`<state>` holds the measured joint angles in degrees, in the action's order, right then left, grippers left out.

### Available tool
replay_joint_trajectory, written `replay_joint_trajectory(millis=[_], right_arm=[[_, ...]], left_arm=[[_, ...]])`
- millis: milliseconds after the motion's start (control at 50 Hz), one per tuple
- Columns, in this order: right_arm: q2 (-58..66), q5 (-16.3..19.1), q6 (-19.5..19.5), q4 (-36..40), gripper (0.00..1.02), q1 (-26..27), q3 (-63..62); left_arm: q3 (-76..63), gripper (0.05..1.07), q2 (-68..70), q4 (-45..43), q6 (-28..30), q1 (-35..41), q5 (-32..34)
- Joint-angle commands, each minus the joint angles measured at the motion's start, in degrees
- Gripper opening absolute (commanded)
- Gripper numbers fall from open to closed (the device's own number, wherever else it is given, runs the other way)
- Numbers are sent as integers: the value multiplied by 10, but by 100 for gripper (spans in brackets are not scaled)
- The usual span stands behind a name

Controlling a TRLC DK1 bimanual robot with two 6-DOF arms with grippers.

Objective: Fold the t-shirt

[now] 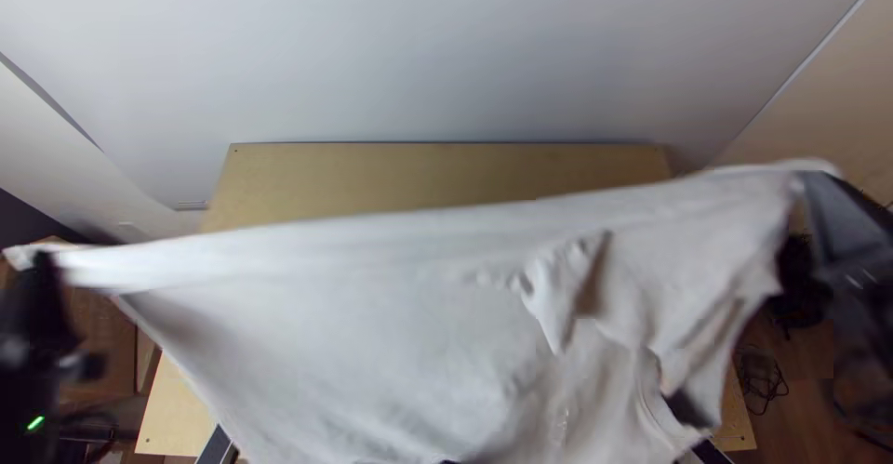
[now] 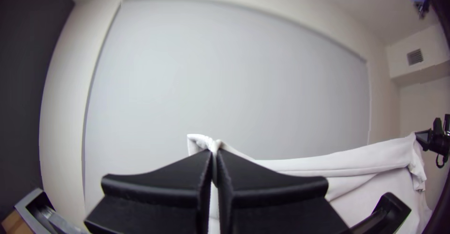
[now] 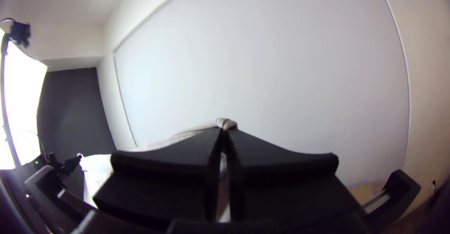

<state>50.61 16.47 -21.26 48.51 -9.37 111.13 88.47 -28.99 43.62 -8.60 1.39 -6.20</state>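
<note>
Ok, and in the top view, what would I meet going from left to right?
Left hand with flat black fingers, white fabric t-shirt stretched between the hands, right hand with flat black fingers.

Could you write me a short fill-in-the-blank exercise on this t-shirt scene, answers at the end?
The t-shirt is ____ in colour. Of the left gripper and the right gripper, ____ hold its cloth. The edge stretched between them is ____ (taut or slack). The table below is made of light ____.

Missing words: white; both; taut; wood.
</note>
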Motion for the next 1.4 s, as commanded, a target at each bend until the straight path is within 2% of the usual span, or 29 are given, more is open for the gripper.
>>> replay_joint_trajectory(millis=[0,100,240,320,520,680,780,1040,1380], right_arm=[[-20,-15,-15,-65,2,-3,-159],[-42,-16,-14,-144,2,-18,-320],[-31,-16,-26,-212,2,-31,-480],[-13,-16,-31,-260,2,-36,-558],[84,-17,-45,-345,2,-37,-619],[178,-22,-45,-406,2,-27,-604],[245,-22,-45,-424,2,-15,-576],[418,-22,-43,-428,2,13,-442],[611,-30,-39,-390,2,28,-243]], left_arm=[[-129,8,39,-13,-19,2,2],[-234,8,47,-30,-28,7,18],[-366,8,34,-60,-28,18,52],[-435,8,20,-111,-27,19,67],[-511,8,-126,-247,-26,14,91],[-500,8,-286,-364,-26,-11,113],[-460,8,-392,-395,-27,-26,124],[-317,8,-594,-412,-27,-43,127],[-105,8,-788,-380,-41,-55,135]])
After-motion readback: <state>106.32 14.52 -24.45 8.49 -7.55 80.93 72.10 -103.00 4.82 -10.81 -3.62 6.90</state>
